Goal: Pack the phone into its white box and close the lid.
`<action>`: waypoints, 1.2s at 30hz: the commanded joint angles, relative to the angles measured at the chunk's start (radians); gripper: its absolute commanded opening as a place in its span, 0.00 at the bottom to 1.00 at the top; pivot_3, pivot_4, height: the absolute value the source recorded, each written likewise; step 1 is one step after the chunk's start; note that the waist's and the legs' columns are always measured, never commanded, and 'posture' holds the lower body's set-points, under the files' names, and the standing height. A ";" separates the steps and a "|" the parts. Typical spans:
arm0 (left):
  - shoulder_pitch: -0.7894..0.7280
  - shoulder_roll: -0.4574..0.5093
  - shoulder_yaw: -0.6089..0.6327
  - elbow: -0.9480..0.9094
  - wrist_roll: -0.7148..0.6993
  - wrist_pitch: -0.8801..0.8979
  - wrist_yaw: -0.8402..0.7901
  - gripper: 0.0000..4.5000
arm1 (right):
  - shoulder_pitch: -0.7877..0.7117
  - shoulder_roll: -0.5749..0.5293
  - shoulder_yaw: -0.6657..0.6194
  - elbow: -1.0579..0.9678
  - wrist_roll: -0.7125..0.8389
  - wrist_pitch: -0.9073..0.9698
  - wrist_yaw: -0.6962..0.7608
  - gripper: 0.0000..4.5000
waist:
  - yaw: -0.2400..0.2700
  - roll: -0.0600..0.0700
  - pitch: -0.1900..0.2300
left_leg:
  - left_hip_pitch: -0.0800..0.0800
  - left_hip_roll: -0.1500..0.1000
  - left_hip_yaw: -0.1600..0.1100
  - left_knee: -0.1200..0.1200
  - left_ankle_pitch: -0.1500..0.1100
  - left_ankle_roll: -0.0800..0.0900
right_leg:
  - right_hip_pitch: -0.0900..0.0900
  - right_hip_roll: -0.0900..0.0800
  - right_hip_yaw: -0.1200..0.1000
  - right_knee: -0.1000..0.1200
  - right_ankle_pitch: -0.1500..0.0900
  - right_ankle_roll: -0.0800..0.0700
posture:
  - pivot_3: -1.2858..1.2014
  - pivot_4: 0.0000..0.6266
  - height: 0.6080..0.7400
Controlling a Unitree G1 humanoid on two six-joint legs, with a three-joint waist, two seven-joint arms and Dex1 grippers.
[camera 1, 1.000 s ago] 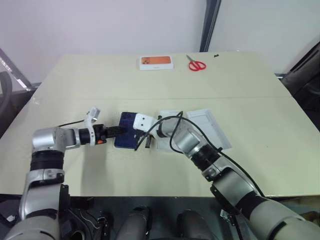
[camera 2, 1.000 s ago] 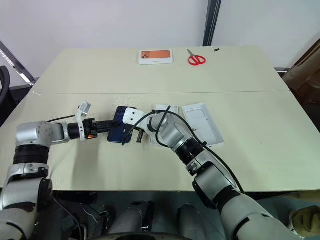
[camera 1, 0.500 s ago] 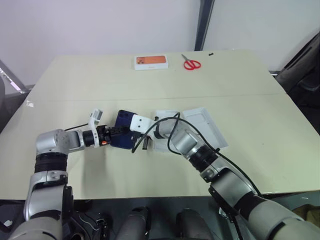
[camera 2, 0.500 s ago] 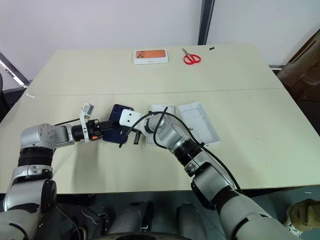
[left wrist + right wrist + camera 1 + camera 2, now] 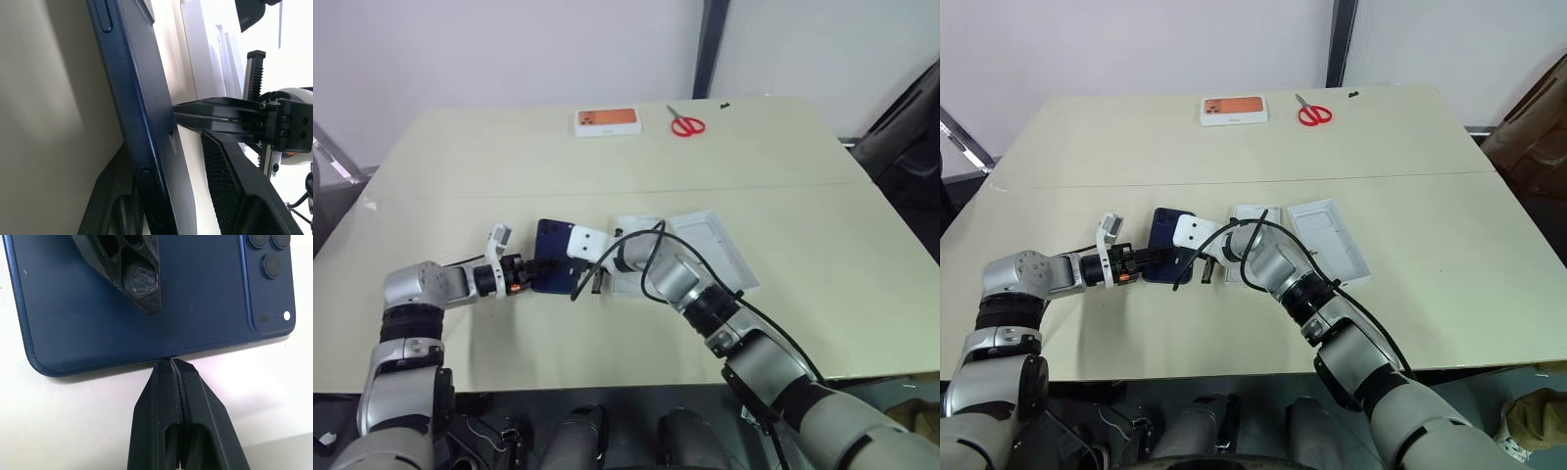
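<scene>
Now you have the phone [image 5: 551,269] on the tabletop [image 5: 607,166], just left of the empty box [image 5: 631,257] and lid [image 5: 717,247]. Your left claw [image 5: 536,265] straddles its edge, one finger under and one over, apparently closing to lift. Your right claw [image 5: 172,366], shut and empty, butts the opposite edge, likely bracing it.

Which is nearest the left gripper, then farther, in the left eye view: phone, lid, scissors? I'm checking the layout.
1. the phone, between the left gripper fingers.
2. the lid, farther right, mid-table.
3. the scissors, at the far edge.
</scene>
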 commanded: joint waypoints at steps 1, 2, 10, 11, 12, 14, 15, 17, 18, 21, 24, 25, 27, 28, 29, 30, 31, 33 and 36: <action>0.016 0.004 -0.008 0.012 -0.002 0.016 0.012 0.23 | 0.011 0.003 0.015 -0.011 -0.008 0.003 0.007 0.00 | 0.000 0.000 0.000 | 0.000 0.000 0.000 0.000 0.000 0.000 | 0.000 0.000 0.000 0.000 0.000 0.000 | 0.52 0.24 0.95; 0.017 0.002 -0.008 0.008 -0.005 0.016 0.013 0.10 | 0.011 0.003 0.015 -0.011 -0.008 0.001 0.005 0.00 | 0.001 0.000 0.000 | 0.000 0.000 0.000 0.000 0.000 0.000 | 0.000 0.000 0.000 0.000 0.000 0.000 | 0.52 0.24 0.95; 0.018 -0.008 0.034 0.001 -0.053 0.023 0.016 0.01 | 0.032 -0.010 -0.018 -0.051 0.022 -0.074 0.000 0.00 | 0.001 0.000 0.000 | 0.000 0.000 0.000 0.000 0.000 0.000 | 0.000 0.000 0.000 0.000 0.000 0.000 | 0.52 0.24 0.95; 0.010 -0.010 0.061 0.010 -0.071 0.043 0.023 0.01 | 0.040 -0.010 -0.039 -0.074 0.044 -0.087 0.004 0.00 | 0.001 0.000 0.000 | 0.000 0.000 0.000 0.000 0.000 0.000 | 0.000 0.000 0.000 0.000 0.000 0.000 | 0.52 0.24 0.95; 0.005 -0.010 0.083 0.014 -0.089 0.060 0.025 0.01 | 0.048 -0.008 -0.063 -0.100 0.073 -0.098 0.013 0.00 | 0.000 -0.001 0.001 | 0.000 0.000 0.000 0.000 0.000 0.000 | 0.000 0.000 0.000 0.000 0.000 0.000 | 0.52 0.24 0.95; 0.005 -0.008 0.127 0.009 -0.120 0.074 0.030 0.01 | 0.061 0.006 -0.135 -0.162 0.155 -0.072 0.031 0.00 | -0.003 -0.002 0.002 | -0.001 0.001 0.000 0.000 0.000 0.000 | -0.001 0.000 0.000 0.000 0.000 0.000 | 0.52 0.24 0.95; 0.007 -0.008 0.140 0.004 -0.128 0.076 0.033 0.01 | 0.065 0.010 -0.157 -0.180 0.177 -0.059 0.035 0.00 | -0.003 -0.003 0.003 | -0.003 0.001 0.000 0.000 0.000 0.000 | -0.003 0.001 0.000 0.000 0.000 0.000 | 0.52 0.24 0.95; 0.008 -0.009 0.183 -0.003 -0.161 0.108 0.038 0.01 | 0.082 0.012 -0.209 -0.234 0.244 -0.047 0.052 0.00 | -0.008 -0.003 0.004 | -0.006 0.001 0.000 0.000 0.002 -0.003 | -0.006 0.001 0.000 0.001 0.000 0.000 | 0.52 0.24 0.95; 0.007 -0.014 0.217 -0.018 -0.190 0.135 0.044 0.01 | 0.094 0.010 -0.252 -0.271 0.295 -0.011 0.062 0.00 | -0.013 -0.003 0.004 | -0.008 0.002 0.000 0.001 0.002 -0.003 | -0.007 0.001 0.000 0.001 0.000 0.000 | 0.52 0.24 0.95; 0.037 -0.042 0.276 -0.125 -0.247 0.154 0.083 0.00 | 0.127 -0.031 -0.300 -0.365 0.377 0.091 0.097 0.19 | -0.018 -0.004 0.004 | -0.012 0.002 -0.001 0.001 0.002 -0.004 | -0.008 0.001 -0.001 0.001 0.000 0.000 | 0.52 0.24 0.95; 0.067 -0.077 0.310 -0.222 -0.282 0.154 0.139 0.00 | 0.180 -0.119 -0.265 -0.476 0.403 0.163 0.161 0.51 | -0.017 -0.004 0.004 | -0.012 0.001 -0.001 0.002 0.002 -0.003 | -0.008 0.001 0.000 0.000 0.000 0.000 | 0.52 0.24 0.95; 0.074 -0.087 0.314 -0.245 -0.291 0.153 0.154 0.00 | 0.200 -0.155 -0.249 -0.513 0.407 0.167 0.185 0.62 | -0.016 -0.004 0.004 | -0.012 0.001 -0.001 0.002 0.002 -0.003 | -0.007 0.001 0.000 -0.001 0.000 0.000 | 0.52 0.24 0.95; 0.067 -0.113 0.339 -0.267 -0.315 0.162 0.199 0.00 | 0.244 -0.247 -0.214 -0.576 0.401 0.138 0.249 0.72 | -0.015 -0.004 0.004 | -0.012 0.001 -0.001 0.002 0.002 -0.003 | -0.006 0.000 0.000 -0.001 0.000 0.000 | 0.52 0.24 0.95; 0.066 -0.122 0.341 -0.283 -0.324 0.167 0.213 0.00 | 0.264 -0.281 -0.212 -0.595 0.402 0.125 0.263 0.72 | -0.016 -0.005 0.005 | -0.013 0.001 -0.001 0.002 0.002 -0.003 | -0.006 0.000 0.000 -0.001 0.000 0.000 | 0.52 0.24 0.95; 0.066 -0.130 0.340 -0.296 -0.333 0.171 0.224 0.00 | 0.278 -0.305 -0.215 -0.608 0.418 0.138 0.278 0.72 | -0.016 -0.005 0.005 | -0.013 0.001 0.000 0.002 0.001 -0.001 | -0.006 0.000 0.000 -0.001 0.000 0.000 | 0.52 0.24 0.95; 0.067 -0.136 0.336 -0.306 -0.340 0.176 0.232 0.00 | 0.294 -0.332 -0.211 -0.618 0.419 0.123 0.293 0.72 | -0.017 -0.005 0.005 | -0.013 0.001 0.000 0.002 0.000 0.001 | -0.006 0.001 0.000 -0.001 0.000 0.000 | 0.52 0.24 0.95; 0.067 -0.141 0.334 -0.312 -0.347 0.182 0.240 0.00 | 0.309 -0.357 -0.201 -0.621 0.409 0.095 0.303 0.72 | -0.018 -0.005 0.005 | -0.013 0.001 0.000 0.002 0.000 0.001 | -0.006 0.001 0.000 -0.001 0.000 0.000 | 0.52 0.24 0.95; 0.065 -0.154 0.334 -0.321 -0.356 0.183 0.260 0.00 | 0.339 -0.394 -0.183 -0.614 0.390 0.035 0.320 0.72 | -0.021 -0.005 0.005 | -0.013 0.002 0.000 0.002 0.000 0.001 | -0.006 0.001 0.000 -0.001 0.000 0.000 | 0.52 0.24 0.95; 0.063 -0.166 0.323 -0.332 -0.364 0.176 0.279 0.00 | 0.373 -0.425 -0.166 -0.587 0.376 -0.042 0.331 0.72 | -0.021 -0.006 0.005 | -0.012 0.002 0.000 0.002 0.000 0.001 | -0.006 0.001 0.000 -0.001 0.000 0.000 | 0.52 0.24 0.95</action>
